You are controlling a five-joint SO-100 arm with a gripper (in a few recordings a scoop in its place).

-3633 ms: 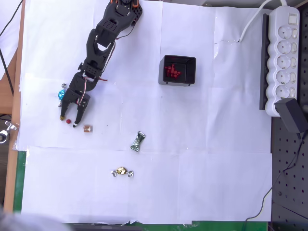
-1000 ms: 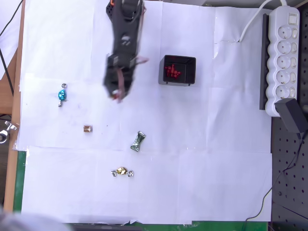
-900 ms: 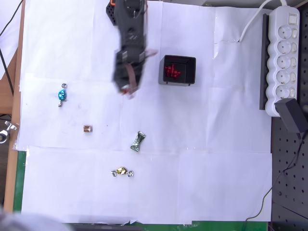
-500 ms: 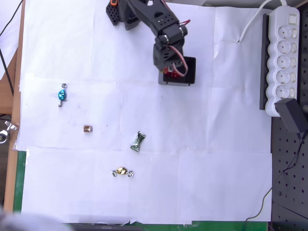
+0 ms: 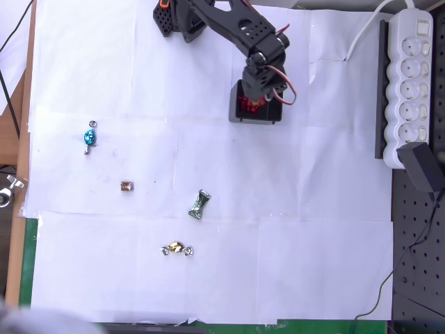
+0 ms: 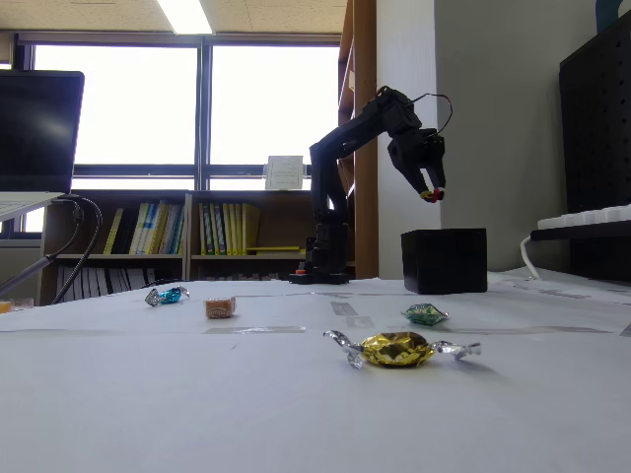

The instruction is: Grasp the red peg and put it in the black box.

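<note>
One small red peg (image 6: pixel 432 196) sits pinched at the tip of my end effector (image 6: pixel 431 193), which is clenched on it and hangs above the black box (image 6: pixel 445 261) at the far right of the counter (image 6: pixel 296 394). From overhead my end effector (image 5: pixel 263 101) covers the box's (image 5: pixel 238 115) opening, and several red pegs already lie inside. I judge the peg light, hard and smooth, so it could roll or slip; a hold across its middle suits it best, and a drop from straight above the opening should land it cleanly. Thin box walls leave a fairly wide target, but I must stay centred. Other things lie well apart on the white paper: a blue-wrapped candy (image 5: pixel 90 136) at the far left, a small brown-gold cube (image 5: pixel 126 186) nearer, a green-wrapped candy (image 5: pixel 199 204) and a gold-wrapped candy (image 5: pixel 176 248) nearest. A white power strip (image 5: pixel 411 76) runs along the right edge. Nothing stands between me and the box.
</note>
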